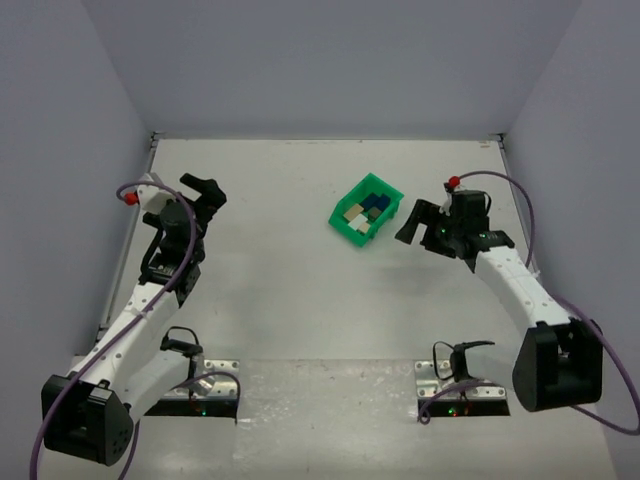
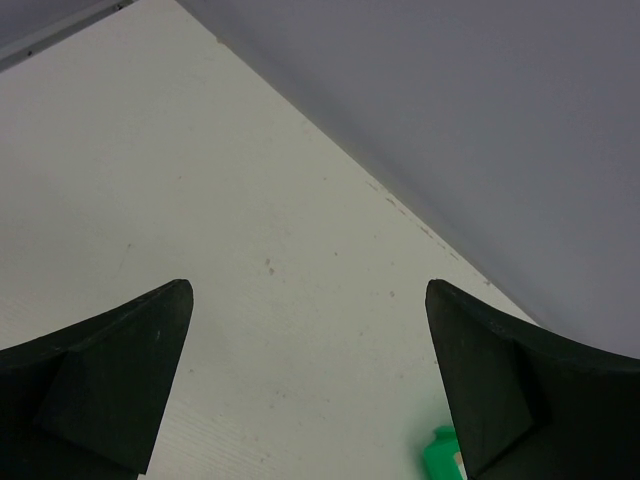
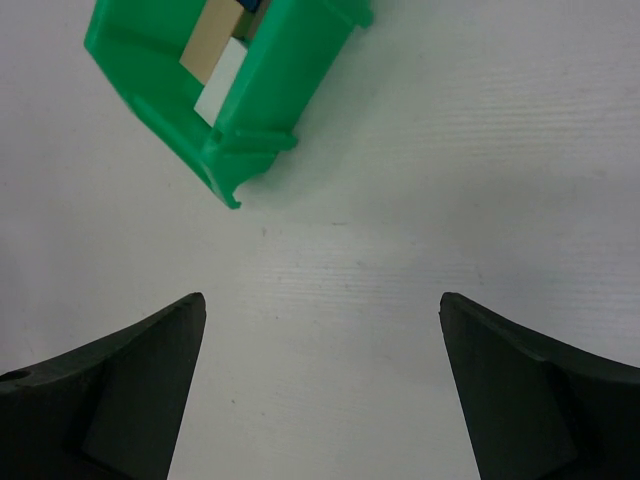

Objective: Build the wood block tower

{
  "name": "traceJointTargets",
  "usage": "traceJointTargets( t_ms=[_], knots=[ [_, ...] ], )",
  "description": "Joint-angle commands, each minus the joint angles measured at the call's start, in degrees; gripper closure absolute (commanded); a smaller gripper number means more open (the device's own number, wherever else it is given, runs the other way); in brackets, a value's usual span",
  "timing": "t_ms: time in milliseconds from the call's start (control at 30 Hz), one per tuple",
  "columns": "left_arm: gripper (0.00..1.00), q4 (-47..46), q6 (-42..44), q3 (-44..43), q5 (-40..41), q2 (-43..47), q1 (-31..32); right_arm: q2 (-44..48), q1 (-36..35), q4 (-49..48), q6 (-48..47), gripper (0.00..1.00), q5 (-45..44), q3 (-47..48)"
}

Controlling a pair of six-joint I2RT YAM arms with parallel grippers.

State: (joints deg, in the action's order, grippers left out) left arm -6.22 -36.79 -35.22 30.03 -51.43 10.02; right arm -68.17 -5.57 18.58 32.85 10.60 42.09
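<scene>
No wood block tower stands on the table. Loose wooden blocks lie inside a green plastic bin (image 1: 385, 190): tan, dark blue, olive and white ones (image 1: 360, 226). My right gripper (image 1: 411, 222) is open and empty, just right of the bin, apart from it. In the right wrist view the gripper (image 3: 322, 300) hangs over bare table, with the bin (image 3: 270, 80), tan block (image 3: 210, 40) and white block (image 3: 222, 90) ahead at the upper left. My left gripper (image 1: 208, 197) is open and empty at the far left, well away from the bin.
The white table (image 1: 300, 300) is walled by grey panels at the back and sides. In the left wrist view my open gripper (image 2: 310, 290) faces the back wall, with a corner of the green bin (image 2: 440, 455) beside the right finger.
</scene>
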Motion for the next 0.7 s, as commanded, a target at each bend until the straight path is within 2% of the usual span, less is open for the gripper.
traceJointTargets(
  t_ms=[0,167,267,367,533,600,667],
  knots=[
    [0.00,-0.5,-0.9,-1.5,-2.1,0.3,-0.7,-10.8,-5.9,-8.3,3.3,0.01,-8.5,10.4],
    [0.00,-0.3,-1.2,-0.9,-1.2,1.0,-0.7,-23.2,-11.1,-7.9,5.6,0.01,-16.4,18.7],
    [0.00,-0.2,-1.2,-0.8,-0.9,1.0,-0.7,-27.2,-12.7,-6.6,7.2,0.01,-21.5,22.2],
    [0.00,-0.2,-1.3,-0.7,-0.9,1.0,-0.7,-30.6,-13.7,-6.6,9.0,0.07,-28.3,22.9],
    [0.00,-0.2,-1.5,-0.5,0.0,0.7,-0.7,-34.8,-13.8,-6.4,10.2,0.32,-32.6,23.6],
    [0.00,-0.1,-1.5,-0.5,0.1,0.4,-0.7,-35.1,-13.8,-5.0,11.2,0.47,-34.9,23.0],
    [0.00,0.0,-1.5,-0.5,0.1,0.3,-0.7,-34.0,-13.9,-4.6,11.5,0.57,-36.7,21.6]
  ],
)
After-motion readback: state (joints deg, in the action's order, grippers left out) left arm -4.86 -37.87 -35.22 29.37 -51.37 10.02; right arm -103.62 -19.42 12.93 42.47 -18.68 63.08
